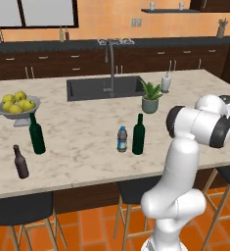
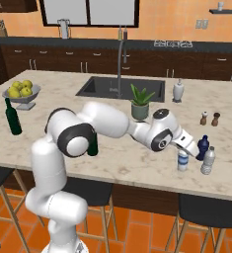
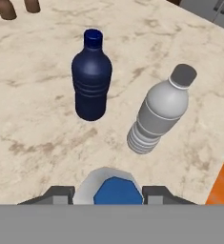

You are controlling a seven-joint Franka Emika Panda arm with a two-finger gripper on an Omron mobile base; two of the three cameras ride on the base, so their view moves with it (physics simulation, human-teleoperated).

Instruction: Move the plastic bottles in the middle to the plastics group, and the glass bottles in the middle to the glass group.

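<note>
My gripper (image 2: 186,150) is shut on a small clear plastic bottle (image 2: 183,161) with a blue label, which stands on the counter at the right. In the hand view that bottle (image 3: 116,190) sits between my fingertips (image 3: 61,193). Just beyond it stands the plastics group: a deep-blue bottle (image 3: 91,81) (image 2: 202,147) and a pale translucent bottle (image 3: 160,114) (image 2: 208,160). In the middle, the blue-capped plastic bottle (image 1: 122,139) stands beside the tall green glass bottle (image 1: 138,135). At the left is the glass group, a green bottle (image 1: 36,133) and a brown bottle (image 1: 21,162).
A potted plant (image 1: 151,97) and the sink (image 1: 104,87) lie behind the middle bottles. A fruit bowl (image 1: 17,109) stands by the glass group. Salt and pepper shakers (image 2: 209,118) are behind the plastics group. The counter's front edge (image 3: 213,162) runs close to the pale bottle.
</note>
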